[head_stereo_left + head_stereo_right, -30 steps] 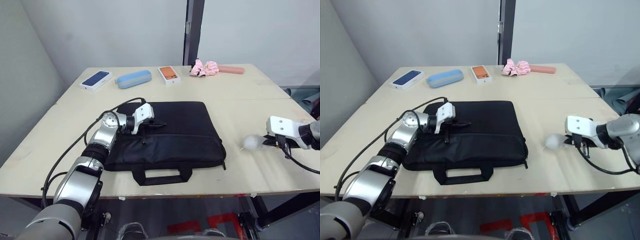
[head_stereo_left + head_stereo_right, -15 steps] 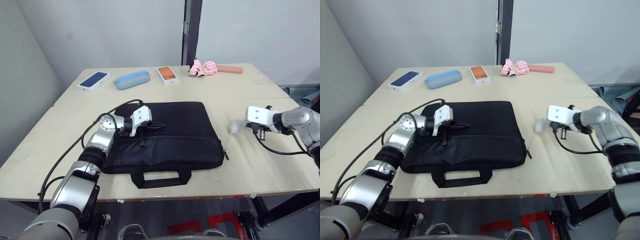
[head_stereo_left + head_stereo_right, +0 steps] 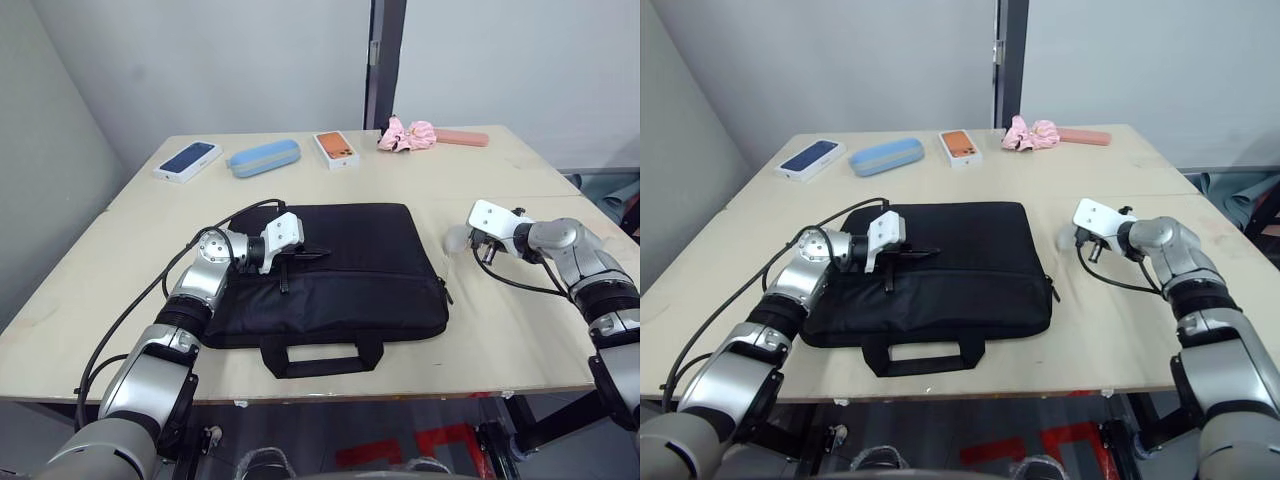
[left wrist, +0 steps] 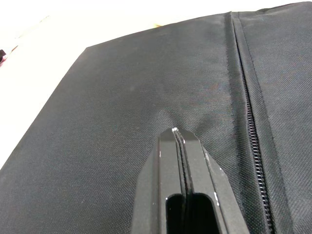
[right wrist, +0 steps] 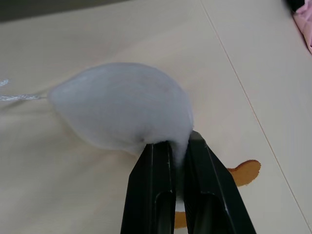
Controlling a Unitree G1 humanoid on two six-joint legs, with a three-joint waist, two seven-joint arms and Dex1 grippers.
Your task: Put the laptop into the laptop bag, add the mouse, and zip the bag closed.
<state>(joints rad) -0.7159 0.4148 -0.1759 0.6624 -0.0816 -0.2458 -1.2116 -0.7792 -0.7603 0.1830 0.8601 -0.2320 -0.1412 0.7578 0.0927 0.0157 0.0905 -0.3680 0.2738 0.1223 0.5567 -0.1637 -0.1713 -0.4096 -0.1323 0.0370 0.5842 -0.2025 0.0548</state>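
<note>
The black laptop bag (image 3: 335,270) lies flat mid-frame with the left gripper (image 3: 303,255) pressed closed on its top, while the right gripper (image 5: 178,146) pinches the white mouse (image 5: 122,109) at right.

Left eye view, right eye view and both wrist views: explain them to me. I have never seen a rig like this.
This is a humanoid robot with two arms, each ending in a gripper of two black fingers. The two eye views come from a camera pair on its head, looking down over a table. Each wrist view looks along one gripper's own fingers.

On the table lies a black laptop bag. At the far edge are a dark blue box, a light blue case, an orange box and a pink cloth item.

The left gripper is shut, its tips on the bag's fabric. The right gripper pinches a white oval object, probably the mouse, beside the bag.
</note>
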